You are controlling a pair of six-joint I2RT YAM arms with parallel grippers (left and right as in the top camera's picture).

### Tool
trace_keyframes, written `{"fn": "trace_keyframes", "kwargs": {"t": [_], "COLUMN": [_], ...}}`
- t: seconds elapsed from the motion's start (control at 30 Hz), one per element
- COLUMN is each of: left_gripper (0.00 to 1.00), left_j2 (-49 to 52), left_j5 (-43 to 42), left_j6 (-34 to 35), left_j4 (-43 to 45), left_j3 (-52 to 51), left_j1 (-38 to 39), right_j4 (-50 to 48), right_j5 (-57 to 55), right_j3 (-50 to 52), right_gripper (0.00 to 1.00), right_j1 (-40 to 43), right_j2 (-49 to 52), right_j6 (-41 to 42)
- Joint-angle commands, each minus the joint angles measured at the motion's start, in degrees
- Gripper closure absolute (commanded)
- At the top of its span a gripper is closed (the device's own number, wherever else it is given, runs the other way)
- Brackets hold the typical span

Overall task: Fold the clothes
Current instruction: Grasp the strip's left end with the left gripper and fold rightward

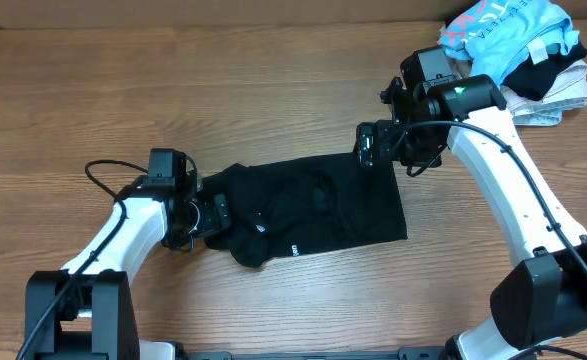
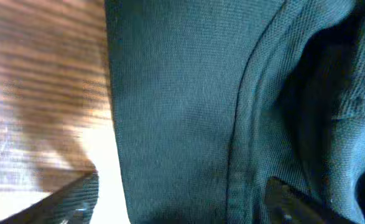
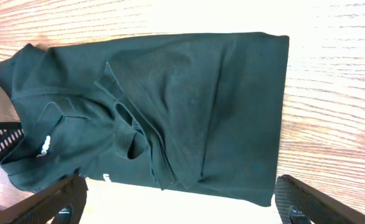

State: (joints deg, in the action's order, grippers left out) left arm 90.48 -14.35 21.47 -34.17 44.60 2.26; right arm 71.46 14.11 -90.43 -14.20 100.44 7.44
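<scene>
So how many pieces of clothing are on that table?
3 for sure: the black garment spread in the middle, plus a light blue garment and a cream-white garment heaped at the far right corner. Something dark in that heap may be a fourth.

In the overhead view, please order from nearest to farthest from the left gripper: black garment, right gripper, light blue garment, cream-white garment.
1. Black garment: its left end at the left gripper.
2. Right gripper: by the garment's upper right corner.
3. Light blue garment and cream-white garment: top-right pile, too close to rank.
</scene>
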Motion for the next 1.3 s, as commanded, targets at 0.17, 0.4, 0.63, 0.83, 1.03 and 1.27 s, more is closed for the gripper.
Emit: {"fn": "trace_keyframes", "kwargs": {"t": [0.17, 0.4, 0.63, 0.83, 1.03, 1.27], "left_gripper": [0.54, 0.92, 0.96, 0.96, 0.96, 0.96], "left_j2": [1.4, 1.4, 1.3, 1.3, 1.3, 1.3], "left_j5": [-0.7, -0.5, 3.7, 12.2, 18.6, 17.2], "left_j6": [2.3, 3.3, 2.2, -5.4, -10.9, -14.9], "left_j4": [4.3, 5.0, -3.2, -20.8, -34.0, -42.0], "left_j3": [-5.8, -5.9, -0.3, 14.7, 30.5, 43.5], "left_j1": [0.4, 0.4, -2.1, -5.4, -5.5, -3.1], "right_j4": [-0.7, -0.7, -0.4, -1.6, -7.2, -8.6], "right_j5": [-0.6, -0.6, -1.9, 0.2, 8.7, 9.8], "right_j3": [-1.1, -1.1, -0.3, 4.0, 11.4, 12.9], "right_gripper": [0.00, 0.00, 0.21, 0.86, 0.96, 0.96], "right_j1": [0.2, 0.2, 0.2, 0.1, 0.0, 0.0], "right_j2": [-1.5, -1.5, -1.4, -1.4, -1.4, -1.5], "right_j6": [-0.4, -0.4, -0.3, -0.3, -0.3, -0.3]}}
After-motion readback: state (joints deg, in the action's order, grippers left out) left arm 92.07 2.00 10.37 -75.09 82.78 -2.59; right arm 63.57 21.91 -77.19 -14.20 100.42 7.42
